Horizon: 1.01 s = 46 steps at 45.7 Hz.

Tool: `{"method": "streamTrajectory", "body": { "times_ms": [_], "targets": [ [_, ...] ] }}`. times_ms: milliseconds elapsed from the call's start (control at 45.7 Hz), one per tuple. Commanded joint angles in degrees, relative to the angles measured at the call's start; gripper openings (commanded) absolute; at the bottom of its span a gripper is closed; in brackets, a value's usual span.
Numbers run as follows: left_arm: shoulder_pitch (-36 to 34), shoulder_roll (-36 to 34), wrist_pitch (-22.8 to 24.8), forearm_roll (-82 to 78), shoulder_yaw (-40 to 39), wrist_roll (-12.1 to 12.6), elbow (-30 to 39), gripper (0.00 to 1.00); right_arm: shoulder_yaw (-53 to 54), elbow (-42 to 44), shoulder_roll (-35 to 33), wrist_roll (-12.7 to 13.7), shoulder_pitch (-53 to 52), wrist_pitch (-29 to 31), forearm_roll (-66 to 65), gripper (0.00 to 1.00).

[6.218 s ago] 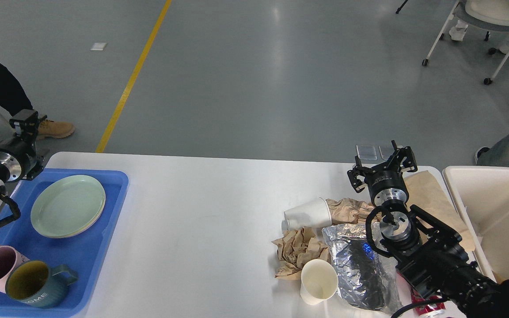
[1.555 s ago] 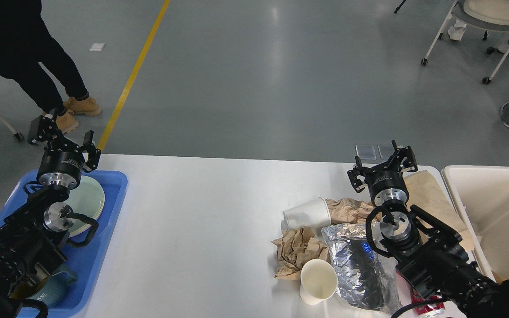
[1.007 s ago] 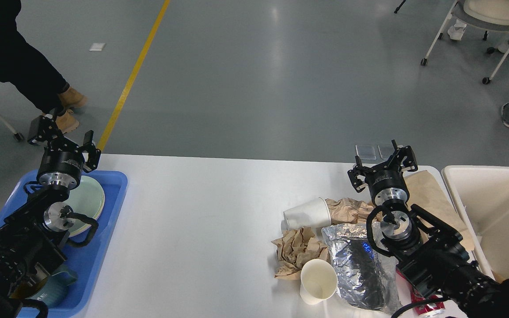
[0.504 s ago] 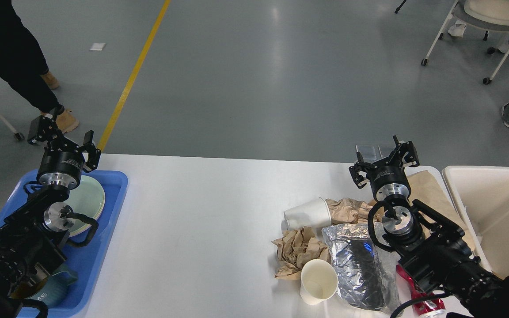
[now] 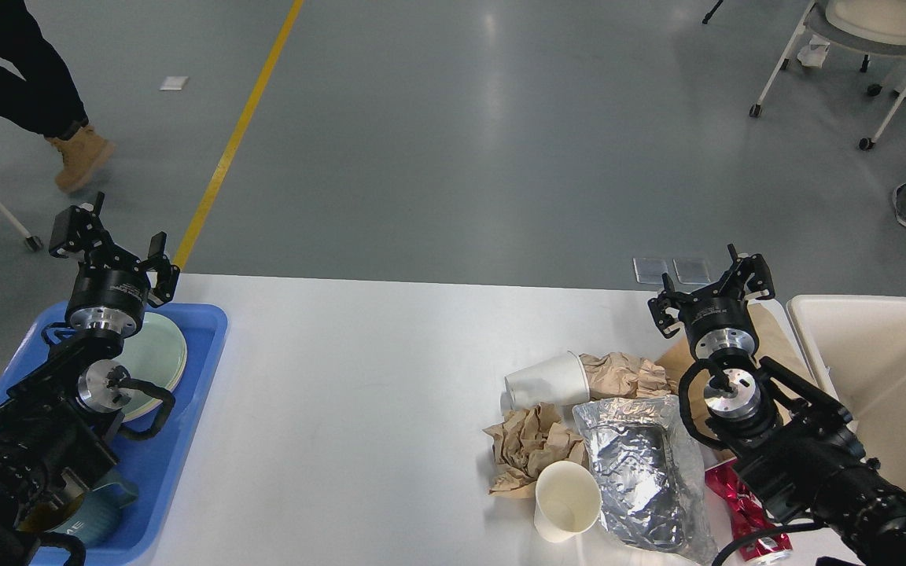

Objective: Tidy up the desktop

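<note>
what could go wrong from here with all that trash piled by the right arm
The right arm hangs over the foil bag and crushed red can; a low sweep could drag them off the desktop. The white cup lies tipped on its side, so a nudge might roll it. The right gripper is open, holding nothing.

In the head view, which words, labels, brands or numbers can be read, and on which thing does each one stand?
No text can be read with certainty.
Teal mug in the blue tray: pale letters near its base, mostly hidden by the left arm; unreadable.
Red can on the desktop: no readable print.
Foil bag, paper cups: no print visible.
</note>
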<state>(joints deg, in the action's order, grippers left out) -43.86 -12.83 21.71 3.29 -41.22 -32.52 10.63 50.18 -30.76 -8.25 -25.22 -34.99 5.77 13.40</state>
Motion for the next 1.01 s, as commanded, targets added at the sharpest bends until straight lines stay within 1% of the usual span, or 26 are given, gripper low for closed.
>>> {"method": "streamTrajectory", "body": {
  "times_ms": [0, 153, 394, 438, 504, 723, 832, 985],
  "targets": [
    [0.0, 0.0, 0.0, -0.04, 0.0, 0.0, 0.0, 0.96, 0.0, 0.0, -1.07, 0.0, -0.26, -0.05, 0.05, 1.0],
    [0.0, 0.0, 0.0, -0.04, 0.0, 0.0, 0.0, 0.96, 0.27, -0.61, -1.59, -0.09, -0.61, 1.09, 0.14, 1.0],
    [0.0, 0.0, 0.0, 0.04, 0.0, 0.0, 0.0, 0.96, 0.09, -0.26, -1.86, -0.09, -0.35, 1.09, 0.14, 1.0],
    [0.0, 0.0, 0.0, 0.05, 0.0, 0.0, 0.0, 0.96, 0.09, 0.0, -2.47, -0.09, 0.09, 1.0, 0.14, 1.0],
    [0.0, 0.0, 0.0, 0.04, 0.0, 0.0, 0.0, 0.96, 0.0, -0.17, -5.11, 0.0, 0.8, 1.35, 0.31, 1.0],
    [0.0, 0.0, 0.0, -0.04, 0.0, 0.0, 0.0, 0.96, -0.08, -0.44, -5.73, -0.35, -1.31, 4.78, 0.14, 1.0],
    [0.0, 0.0, 0.0, -0.04, 0.0, 0.0, 0.0, 0.96, -0.08, -0.26, -6.51, -0.35, -2.98, 5.04, 0.14, 1.0],
    [0.0, 0.0, 0.0, -0.04, 0.0, 0.0, 0.0, 0.96, 0.09, -0.61, -9.59, -0.35, -3.07, 5.22, 0.05, 1.0]
  ]
}}
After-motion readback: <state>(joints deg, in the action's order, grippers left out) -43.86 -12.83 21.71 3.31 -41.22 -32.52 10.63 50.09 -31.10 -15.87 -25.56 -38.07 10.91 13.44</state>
